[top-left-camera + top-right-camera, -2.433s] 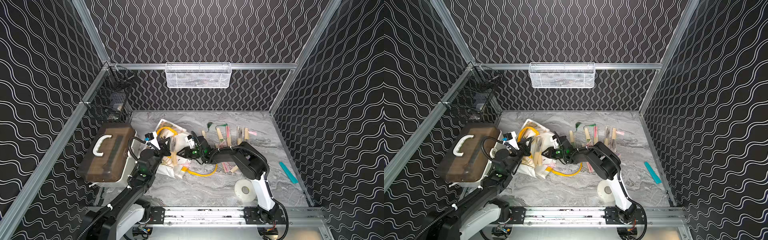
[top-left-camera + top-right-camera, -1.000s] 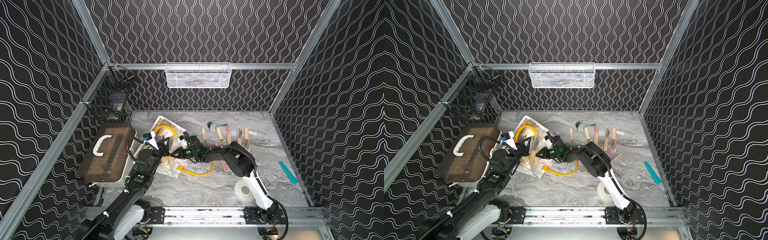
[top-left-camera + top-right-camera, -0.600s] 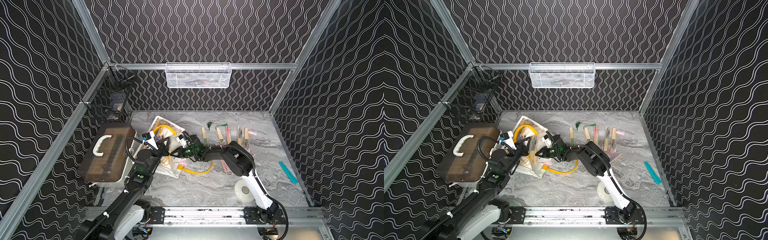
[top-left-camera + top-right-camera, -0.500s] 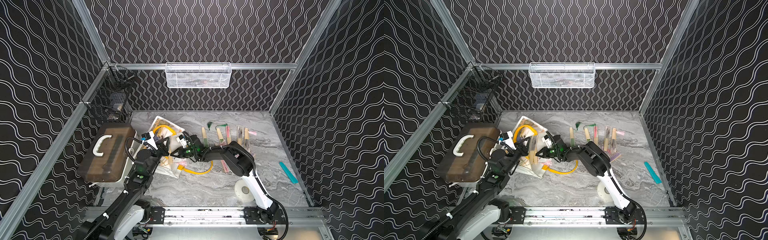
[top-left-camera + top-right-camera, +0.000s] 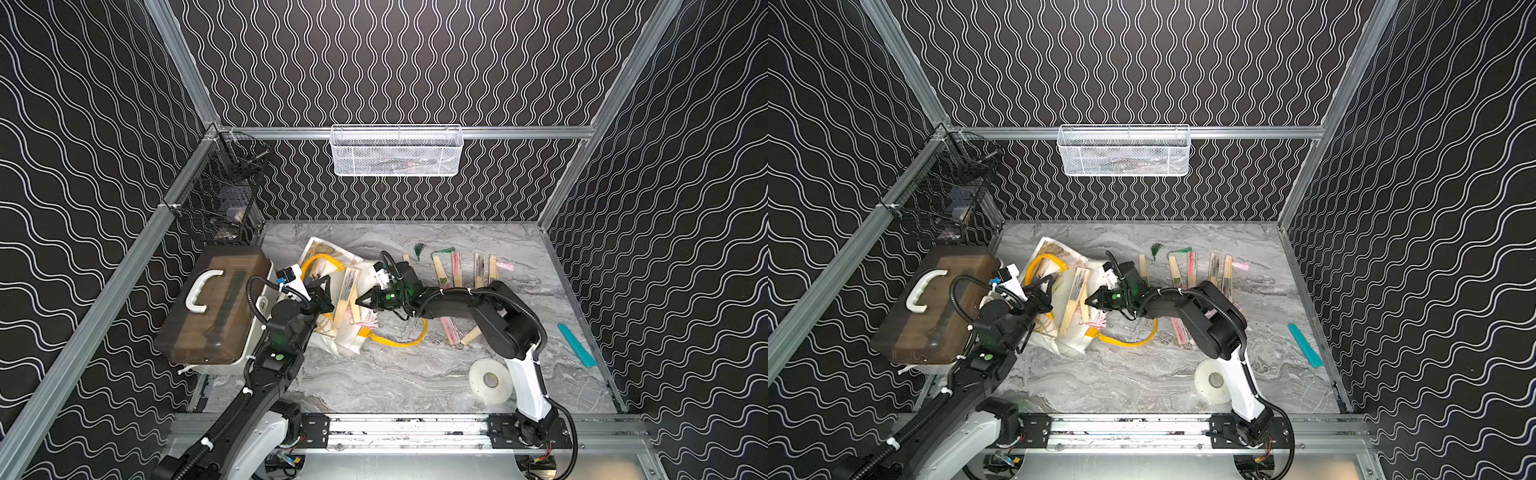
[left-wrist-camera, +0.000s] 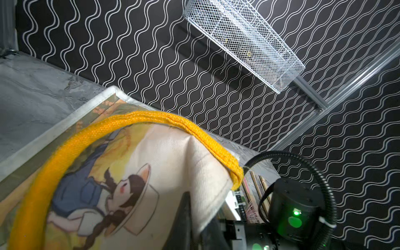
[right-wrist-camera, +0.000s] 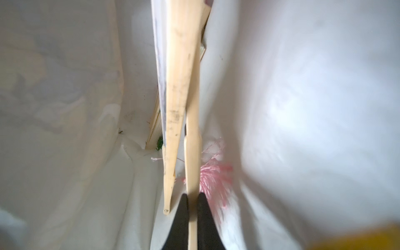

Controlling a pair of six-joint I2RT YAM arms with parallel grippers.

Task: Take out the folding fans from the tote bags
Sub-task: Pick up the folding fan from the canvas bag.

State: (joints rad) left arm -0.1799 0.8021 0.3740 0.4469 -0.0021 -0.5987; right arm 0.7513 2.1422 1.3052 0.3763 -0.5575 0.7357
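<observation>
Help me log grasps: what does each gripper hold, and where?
The right gripper pinches a folding fan at its narrow end, by the pink tassel; the left gripper appears to pinch the tote bag rim beside its yellow handle.

Both top views are sharp, evenly lit from above, bowed at the edges; soft shadows lie on the tabletop (image 5: 374, 386). In the right wrist view the tote bag (image 7: 313, 86) glares white, blurred.

Tan fan (image 7: 192, 151), pink tassel (image 7: 214, 175), white bag (image 7: 303, 108)

High stereo pair, close wrist views
</observation>
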